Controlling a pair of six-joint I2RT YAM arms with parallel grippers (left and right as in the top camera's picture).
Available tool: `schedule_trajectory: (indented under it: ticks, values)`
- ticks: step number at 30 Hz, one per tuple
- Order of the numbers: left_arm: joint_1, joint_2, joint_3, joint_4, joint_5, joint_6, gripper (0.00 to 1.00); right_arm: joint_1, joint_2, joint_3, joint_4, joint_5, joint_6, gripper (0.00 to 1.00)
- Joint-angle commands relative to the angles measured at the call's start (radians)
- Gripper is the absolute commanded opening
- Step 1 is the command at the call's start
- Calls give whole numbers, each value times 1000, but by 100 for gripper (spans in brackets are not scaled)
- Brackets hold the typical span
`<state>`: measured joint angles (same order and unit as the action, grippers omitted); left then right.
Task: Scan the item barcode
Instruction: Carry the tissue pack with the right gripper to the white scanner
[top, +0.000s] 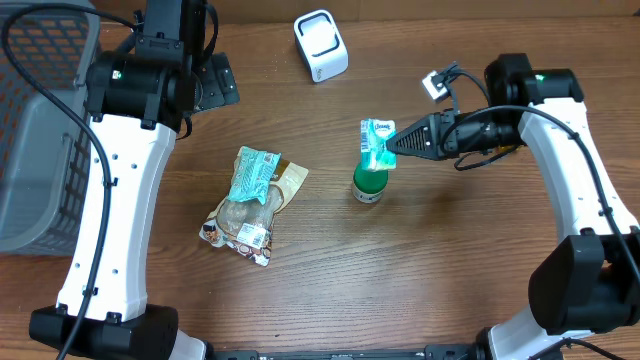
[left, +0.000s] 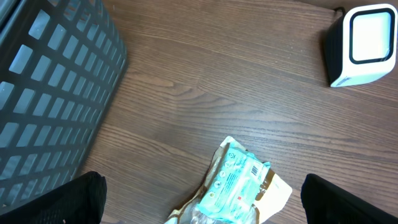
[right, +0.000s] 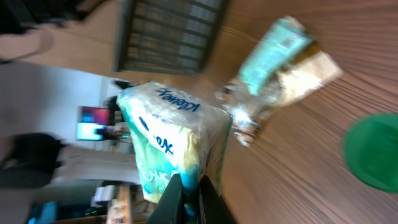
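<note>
My right gripper (top: 393, 140) pinches the Kleenex tissue pack (top: 377, 143) aloft, right of centre, over a green lid (top: 369, 183); left gripper (left: 205, 190) idle, fingers spread; pickup looks done; next I'd turn its barcode towards the far scanner (top: 321, 45).

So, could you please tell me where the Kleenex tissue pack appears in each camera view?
Overhead: tissue pack right of centre, held by the right pincer.
Left wrist: not in it.
Right wrist: tissue pack left of centre, above the pincer's tips.
Shared landmark: the snack bag, in all three views.
</note>
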<state>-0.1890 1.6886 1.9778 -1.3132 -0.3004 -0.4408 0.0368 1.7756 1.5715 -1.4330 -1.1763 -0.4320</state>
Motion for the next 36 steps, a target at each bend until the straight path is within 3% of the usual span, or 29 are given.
schedule_trajectory:
  ticks: [1, 7, 11, 16, 23, 36]
  values:
    - [-1, -22, 21, 1, -14, 15, 100, 58, -29, 19, 53, 220, 213, 4]
    - [-1, -22, 21, 1, -14, 15, 100, 192, -29, 19, 146, 590, 459, 4]
    - [-1, -22, 21, 1, -14, 15, 100, 288, -29, 19, 166, 753, 534, 4]
    - [-1, -22, 20, 1, -14, 15, 100, 380, -29, 23, 170, 818, 583, 4]
    - [-1, -22, 20, 1, -14, 15, 100, 396, -29, 86, 133, 830, 586, 4]
    - [-1, -22, 20, 1, -14, 15, 100, 396, -29, 468, -46, 997, 589, 4]
